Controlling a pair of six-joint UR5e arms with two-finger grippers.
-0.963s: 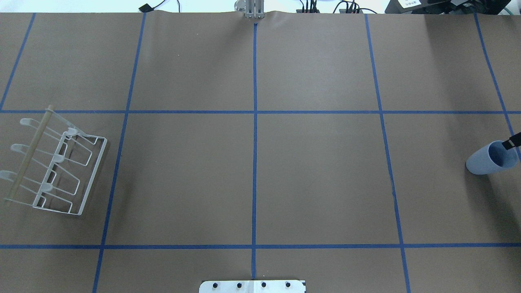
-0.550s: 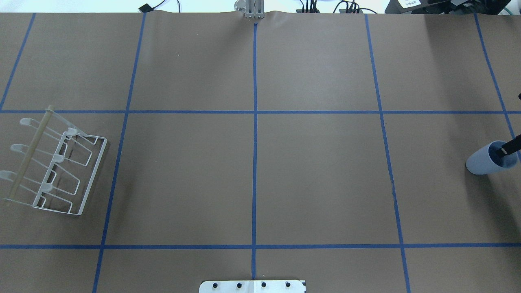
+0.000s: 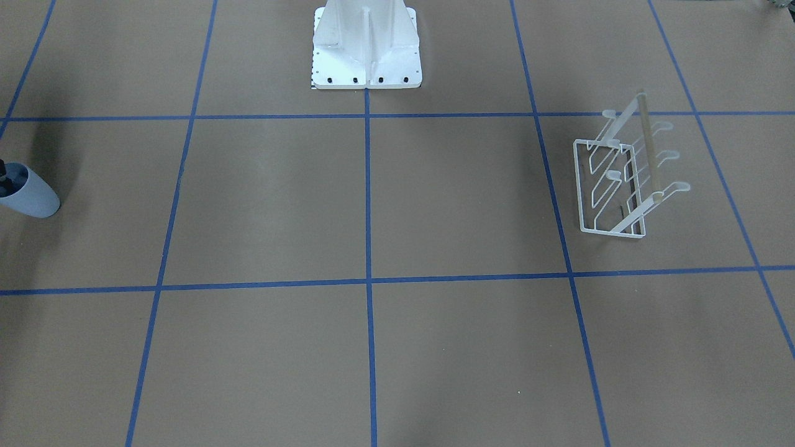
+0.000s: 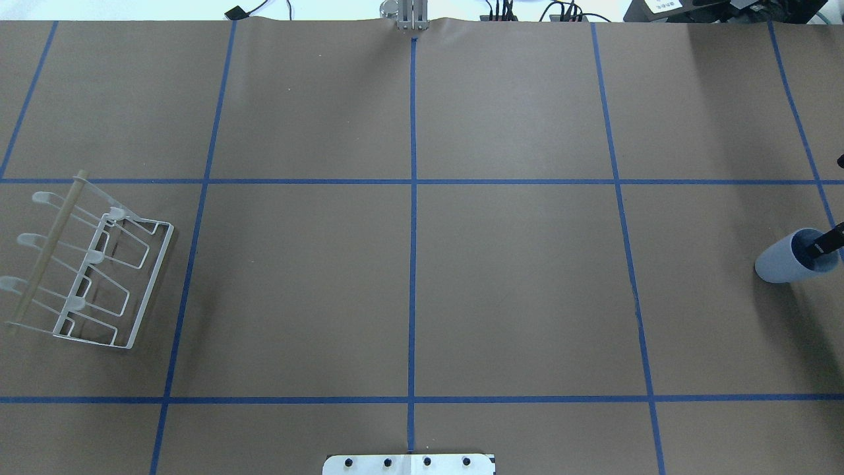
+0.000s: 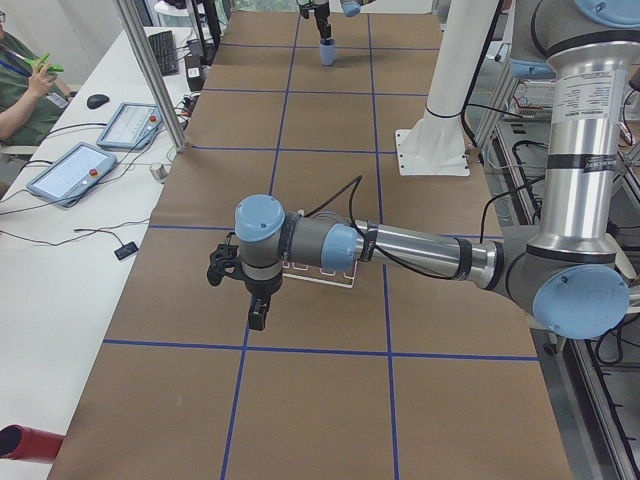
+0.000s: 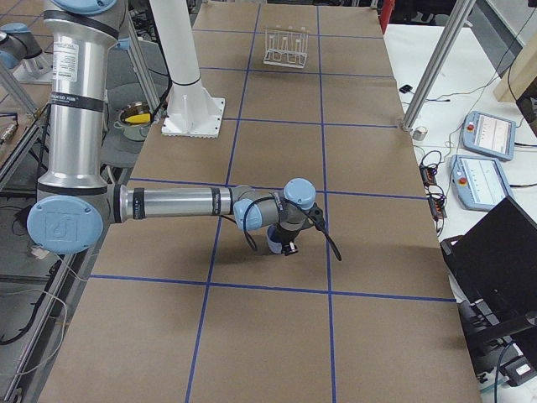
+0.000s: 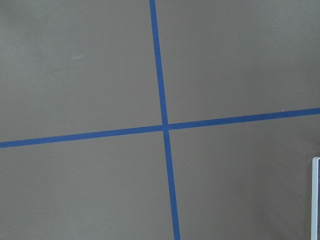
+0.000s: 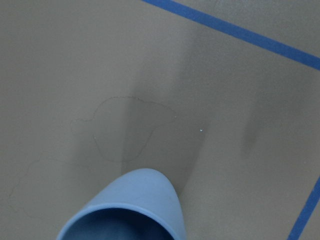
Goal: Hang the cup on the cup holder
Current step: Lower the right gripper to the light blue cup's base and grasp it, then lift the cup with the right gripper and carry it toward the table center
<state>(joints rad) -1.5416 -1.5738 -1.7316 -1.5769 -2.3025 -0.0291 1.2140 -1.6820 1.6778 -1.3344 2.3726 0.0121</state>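
The pale blue-grey cup [image 4: 784, 262] stands upright at the table's far right; it also shows in the front view [image 3: 34, 197] and fills the bottom of the right wrist view [image 8: 127, 210]. My right gripper [image 4: 832, 203] is closing. One dark finger [image 4: 824, 245] dips inside the cup's mouth and the other fingertip shows at the view's edge beyond the rim. The white wire cup holder [image 4: 99, 277] with its wooden rod stands at the far left. My left gripper [image 5: 255, 300] hovers over the holder; I cannot tell if it is open.
The white robot pedestal [image 3: 366, 46] stands at mid table on the robot's side. Blue tape lines grid the brown table [image 4: 514, 284]. Tablets [image 5: 72, 172] and an aluminium post [image 5: 150, 75] stand along the operators' side, and a laptop [image 6: 495, 252] sits past the right end.
My right gripper's finger has moved from above the cup's rim down into its mouth. The cup and the cup holder have not moved.
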